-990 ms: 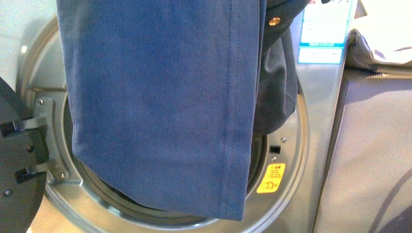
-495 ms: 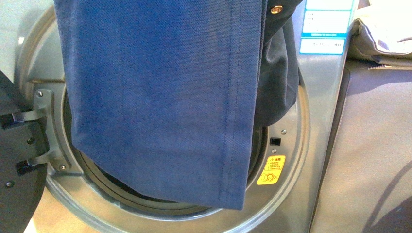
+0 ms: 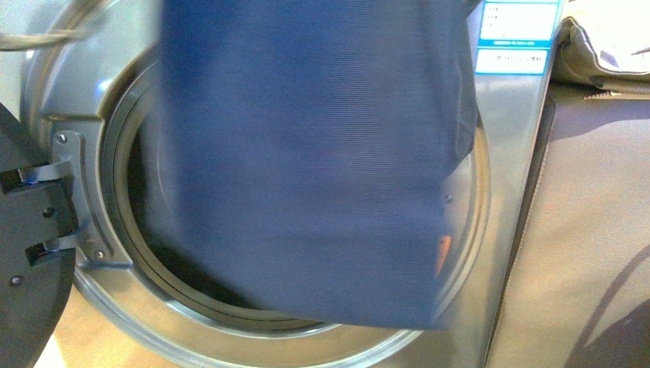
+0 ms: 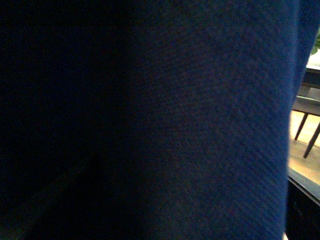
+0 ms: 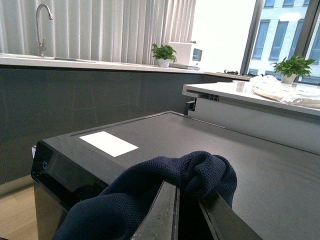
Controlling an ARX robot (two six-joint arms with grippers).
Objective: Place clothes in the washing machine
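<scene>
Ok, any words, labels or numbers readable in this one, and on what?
Nothing legible.
The blue-white labels on the washing machine: print too blurred.
The yellow sticker: only a sliver shows past the clothes.
The white patch on the dark top: no print shows.

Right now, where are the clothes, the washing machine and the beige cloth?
clothes [image 3: 306, 169], front view, middle of the fabric.
washing machine [image 3: 510, 169], front view, grey front panel.
beige cloth [image 3: 598, 54], front view, folded edge.

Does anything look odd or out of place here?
The clothes hang motion-blurred in front of the washing machine, covering most of its opening and apparently not inside it. The right claw pinches a bunch of them above the machine's top.
</scene>
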